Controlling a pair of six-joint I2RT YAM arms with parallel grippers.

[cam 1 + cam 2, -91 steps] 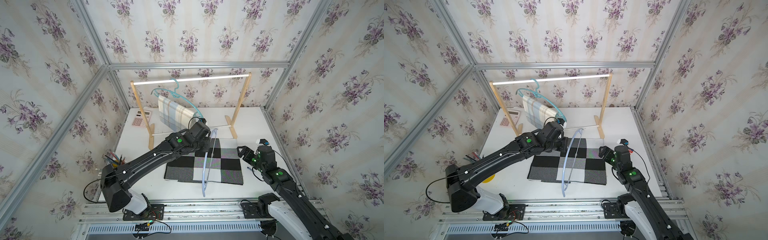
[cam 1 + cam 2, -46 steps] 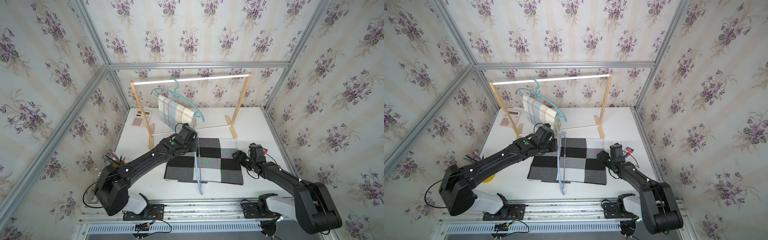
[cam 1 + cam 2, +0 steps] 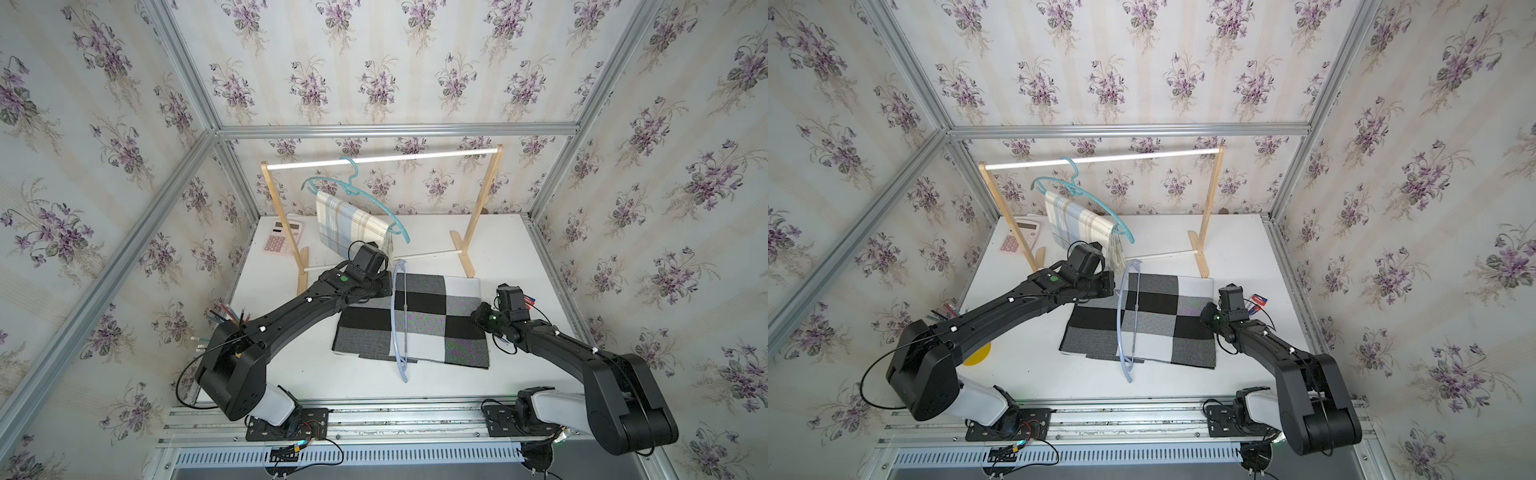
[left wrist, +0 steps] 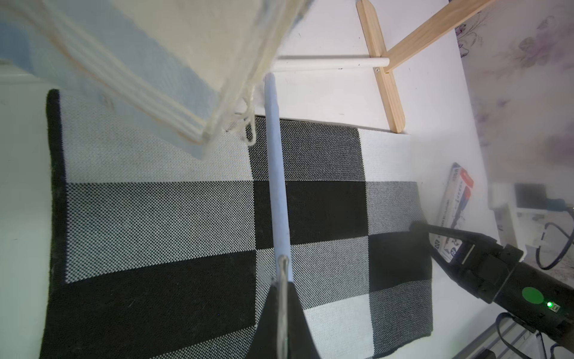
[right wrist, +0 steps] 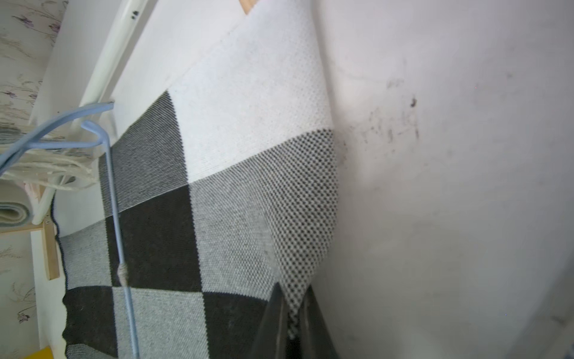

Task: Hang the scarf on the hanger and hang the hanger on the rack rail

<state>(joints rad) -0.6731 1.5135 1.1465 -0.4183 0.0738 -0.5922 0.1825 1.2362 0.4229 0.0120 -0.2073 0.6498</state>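
At the far left of the white table (image 3: 519, 257) a holder of pencils (image 3: 228, 318) stands by the wall, with one pink calculator (image 3: 282, 241) behind it. Next comes the single wooden rack with a white top rod (image 3: 382, 157).

There are two hangers and two scarves. The teal plastic hanger (image 3: 405, 235) hangs on the rod near its left end and carries the cream and pale blue plaid scarf (image 3: 349, 226).

Of the two arms, the left one reaches in from the left. The left gripper (image 4: 282, 281) is pressed together on the metal hook of the pale blue plastic hanger (image 3: 394, 316). This hanger sits over the left part of the black, grey and white chequered knit scarf (image 3: 432, 320), its length running from the rack towards the front edge in both top views. Whether it touches the cloth I cannot tell.

The chequered scarf lies spread flat on the table in front of the rack, between the two arms and not on either hanger.

At its right edge the right gripper (image 5: 293, 310) is low on the table, its jaws pinching the hem of the chequered scarf; the right wrist view shows cloth between the fingers (image 5: 273, 323). Just right of that gripper lies one small red and blue packet (image 3: 528, 299).
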